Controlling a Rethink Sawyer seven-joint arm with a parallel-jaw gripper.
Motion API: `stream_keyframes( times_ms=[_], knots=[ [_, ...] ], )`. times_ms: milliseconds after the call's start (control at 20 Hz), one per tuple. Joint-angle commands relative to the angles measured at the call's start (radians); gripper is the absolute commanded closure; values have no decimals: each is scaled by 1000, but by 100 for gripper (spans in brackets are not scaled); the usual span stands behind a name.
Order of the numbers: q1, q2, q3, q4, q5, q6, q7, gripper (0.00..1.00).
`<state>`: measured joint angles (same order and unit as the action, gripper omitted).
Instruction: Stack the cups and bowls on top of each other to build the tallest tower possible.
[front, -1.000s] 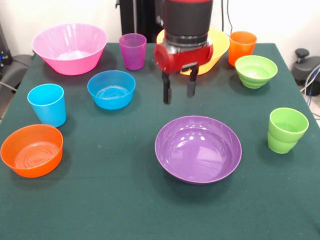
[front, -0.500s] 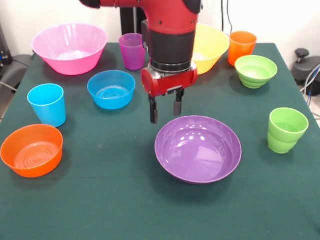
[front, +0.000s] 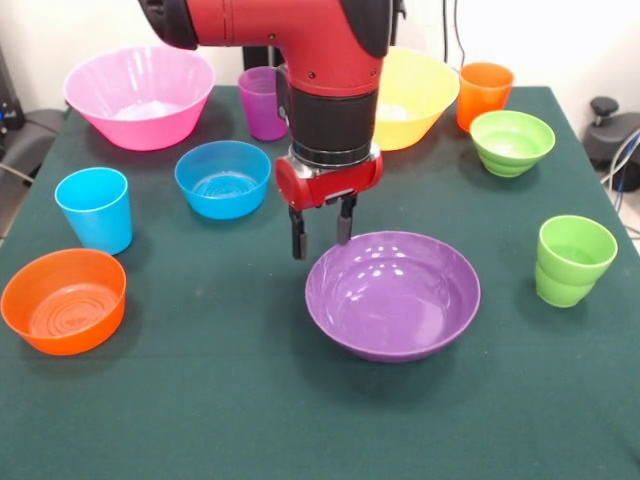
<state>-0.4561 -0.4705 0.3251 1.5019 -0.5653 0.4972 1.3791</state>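
We see the wide purple bowl (front: 392, 295) nearest, glossy and shallow, upright on the green bench (front: 200, 400). The tool (front: 320, 232) hangs at its far-left rim, fingers parted, the right one on the rim, the left one outside the bowl, nothing clamped. Since half a second ago it has dropped lower; the bowl has shifted slightly left. Blue bowl (front: 223, 178) sits beyond.

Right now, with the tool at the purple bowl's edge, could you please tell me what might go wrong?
The open tool is at the far-left rim of the purple bowl; a grip on that thin edge may slip or tip the wide bowl.

The blue bowl sits close by, so a swing of the arm toward it could knock it.
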Motion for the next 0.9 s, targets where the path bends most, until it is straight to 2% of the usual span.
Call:
stream_keyframes(
  times_ms=[50, 250, 550, 900],
  knots=[
    [-24, 51, 43, -50, -86, -83, -43, 0],
    [-40, 49, 65, -35, -75, -104, -41, 0],
    [-39, 72, 56, -46, -67, -98, -31, 0],
    [-80, 68, 107, -8, -50, -158, -28, 0]
  ],
)
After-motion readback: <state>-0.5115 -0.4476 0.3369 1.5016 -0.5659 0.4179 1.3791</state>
